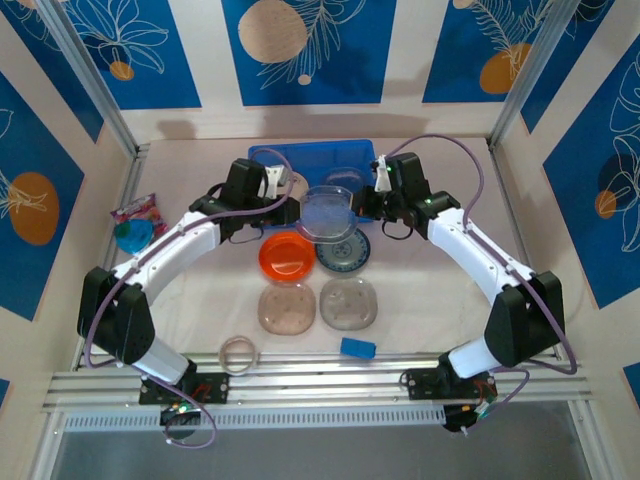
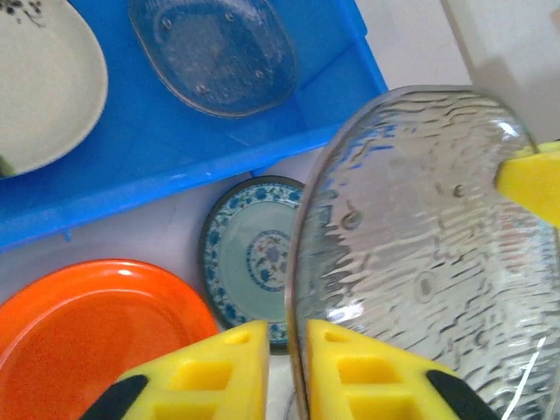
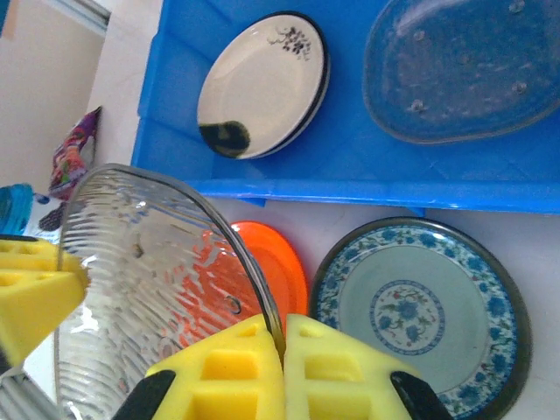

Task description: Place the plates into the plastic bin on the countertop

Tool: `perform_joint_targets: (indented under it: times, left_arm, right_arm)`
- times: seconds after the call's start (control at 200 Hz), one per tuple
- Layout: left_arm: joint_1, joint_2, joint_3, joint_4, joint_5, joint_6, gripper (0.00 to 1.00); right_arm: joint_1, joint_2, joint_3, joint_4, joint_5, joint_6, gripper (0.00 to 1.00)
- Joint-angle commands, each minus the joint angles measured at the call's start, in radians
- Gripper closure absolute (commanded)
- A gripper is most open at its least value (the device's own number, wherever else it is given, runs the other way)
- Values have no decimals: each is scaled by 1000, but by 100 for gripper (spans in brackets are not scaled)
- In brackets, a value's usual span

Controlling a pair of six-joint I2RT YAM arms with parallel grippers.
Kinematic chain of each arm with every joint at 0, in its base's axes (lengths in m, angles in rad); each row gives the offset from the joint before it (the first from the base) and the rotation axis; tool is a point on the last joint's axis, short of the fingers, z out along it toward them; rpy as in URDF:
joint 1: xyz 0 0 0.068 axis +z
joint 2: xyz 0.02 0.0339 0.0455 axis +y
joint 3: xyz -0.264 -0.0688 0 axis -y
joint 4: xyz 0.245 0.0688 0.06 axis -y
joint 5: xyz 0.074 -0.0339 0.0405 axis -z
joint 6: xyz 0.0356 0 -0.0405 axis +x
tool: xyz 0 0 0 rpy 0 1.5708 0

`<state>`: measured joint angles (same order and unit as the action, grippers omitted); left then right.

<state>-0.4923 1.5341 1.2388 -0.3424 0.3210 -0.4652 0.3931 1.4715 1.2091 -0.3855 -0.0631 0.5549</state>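
A clear ribbed plate [image 1: 327, 212] hangs above the countertop just in front of the blue plastic bin [image 1: 262, 155], between both arms. My right gripper [image 3: 285, 332] is shut on its rim [image 3: 262, 289]. My left gripper [image 2: 287, 337] stands slightly open around the opposite rim [image 2: 302, 289], with a thin gap beside one pad. In the bin lie a beige plate [image 3: 262, 83] and a translucent plate [image 3: 464, 70]. On the countertop sit an orange plate [image 1: 287, 256], a blue-white patterned plate [image 1: 343, 250] and two smoky plates [image 1: 287, 308] [image 1: 348, 303].
A thin translucent ring [image 1: 239, 354] and a small blue block [image 1: 357, 348] lie near the front rail. A colourful packet [image 1: 135, 212] and a teal object [image 1: 132, 236] sit at the left, beside the left arm.
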Motion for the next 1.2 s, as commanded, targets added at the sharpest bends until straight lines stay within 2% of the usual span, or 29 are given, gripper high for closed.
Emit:
perform_joint_targets:
  times: [0.0,0.13,0.235,0.305,0.49,0.53,0.595,0.67,0.92,1.191]
  left_arm:
    - [23,11,-15,1,-5,0,88]
    - [25,40,4,8,8,-1,100]
    - [24,64,24,13,8,-2,100]
    - [26,82,36,22,5,-6,100]
    - [34,147,97,33,-1,-42,100]
    - [35,163,119,30,-6,-50,100]
    - [37,189,156,19,-22,-54,100]
    - [40,222,205,12,-40,-68,100]
    - [56,396,415,-10,-76,-113,100]
    - [70,640,674,-15,-48,-148,100]
  right_arm:
    - [-15,20,47,20,-9,16,100]
    - [-17,42,64,28,-26,17,100]
    - [-18,57,77,24,-20,20,100]
    - [-24,69,89,15,-6,22,95]
    - [-54,108,142,2,-5,36,57]
    - [-59,114,157,-4,-1,38,50]
    - [-69,118,179,-18,13,34,45]
    - [-85,111,196,-32,46,41,44]
    - [-160,97,199,-14,39,80,45]
    - [-193,129,234,-31,14,72,46]
